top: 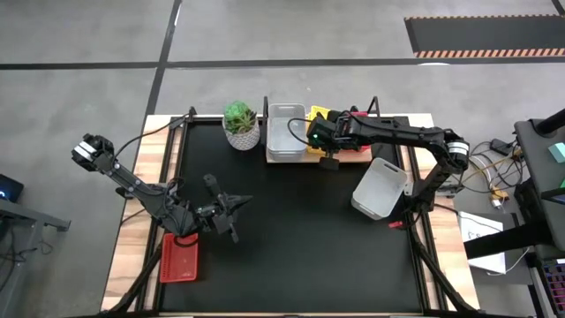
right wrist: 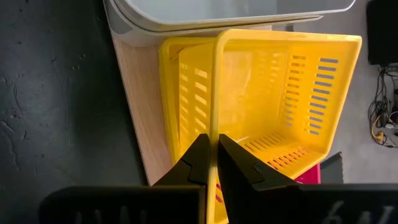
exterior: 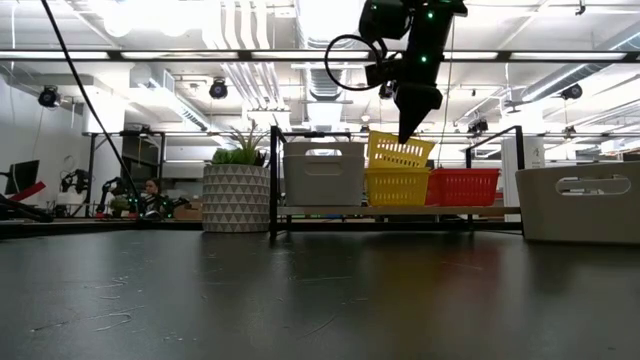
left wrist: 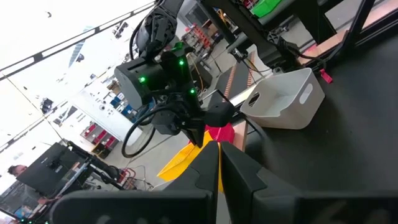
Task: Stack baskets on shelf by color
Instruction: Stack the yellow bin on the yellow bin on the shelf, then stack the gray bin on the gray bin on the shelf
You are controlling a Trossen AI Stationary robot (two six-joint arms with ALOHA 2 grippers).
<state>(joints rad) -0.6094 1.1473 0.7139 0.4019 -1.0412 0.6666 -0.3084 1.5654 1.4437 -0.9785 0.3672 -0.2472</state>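
we see the right gripper (right wrist: 211, 163) above the wooden shelf (right wrist: 140, 99), its two dark fingers pinched onto the thin rim of a yellow basket (right wrist: 273, 93). in the low view that basket (exterior: 399, 152) hangs tilted from the gripper (exterior: 405, 135), its lower end nested into a second yellow basket (exterior: 397, 187) that sits level on the shelf (exterior: 395, 211). just beside the yellow pair, on the side away from the plant, a red basket (exterior: 464, 187) rests on the shelf. on the other side a white-grey basket (exterior: 324, 173) stands on the same board, touching or nearly touching the yellow ones.

from above, the left gripper (top: 237, 202) is fully closed and empty, hovering over the black mat (top: 300, 238) well apart from the shelf. a red basket (top: 179, 258) lies flat near that arm at the mat's edge. another white-grey basket (top: 380, 187) sits tilted on the mat under the right arm. a potted plant (top: 240, 125) stands just beside the shelf's end. in the low view a seated person (exterior: 152, 197) shows far off in the room.
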